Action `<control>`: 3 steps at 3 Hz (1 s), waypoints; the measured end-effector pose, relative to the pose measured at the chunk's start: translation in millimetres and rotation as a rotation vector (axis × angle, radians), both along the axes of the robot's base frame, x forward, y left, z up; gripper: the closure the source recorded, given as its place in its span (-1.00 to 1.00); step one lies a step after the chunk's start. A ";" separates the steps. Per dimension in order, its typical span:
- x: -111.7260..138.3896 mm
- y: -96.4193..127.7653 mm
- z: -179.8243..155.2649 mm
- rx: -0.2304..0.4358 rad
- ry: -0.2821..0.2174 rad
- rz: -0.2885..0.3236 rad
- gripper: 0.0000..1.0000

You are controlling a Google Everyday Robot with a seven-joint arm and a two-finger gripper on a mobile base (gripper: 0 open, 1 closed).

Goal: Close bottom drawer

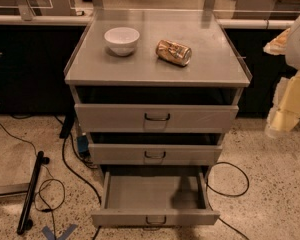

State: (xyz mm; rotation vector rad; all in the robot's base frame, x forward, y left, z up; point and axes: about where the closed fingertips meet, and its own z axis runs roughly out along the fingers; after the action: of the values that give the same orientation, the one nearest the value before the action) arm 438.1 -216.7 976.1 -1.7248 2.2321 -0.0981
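The bottom drawer is pulled far out of the grey metal cabinet. Its shallow tray is bare, and a small dark handle sits at the centre of its short front panel. The middle drawer and the taller top drawer each stick out a little. My gripper, with pale cream parts, hangs at the right edge of the view, level with the top drawer. It is well to the right of the cabinet and touches nothing.
A white bowl and a gold can lying on its side rest on the cabinet top. Black cables loop on the speckled floor on both sides. A black bar lies on the floor at the left.
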 end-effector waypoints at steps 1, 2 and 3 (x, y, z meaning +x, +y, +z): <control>0.0 0.0 0.0 0.000 0.000 0.000 -1.00; -4.4 0.4 -2.6 0.019 -0.007 0.013 -1.00; -13.7 5.9 -26.6 0.062 0.029 0.021 -1.00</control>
State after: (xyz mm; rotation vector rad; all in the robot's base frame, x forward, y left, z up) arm 424.4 -210.8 949.5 -1.7281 2.2129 0.0009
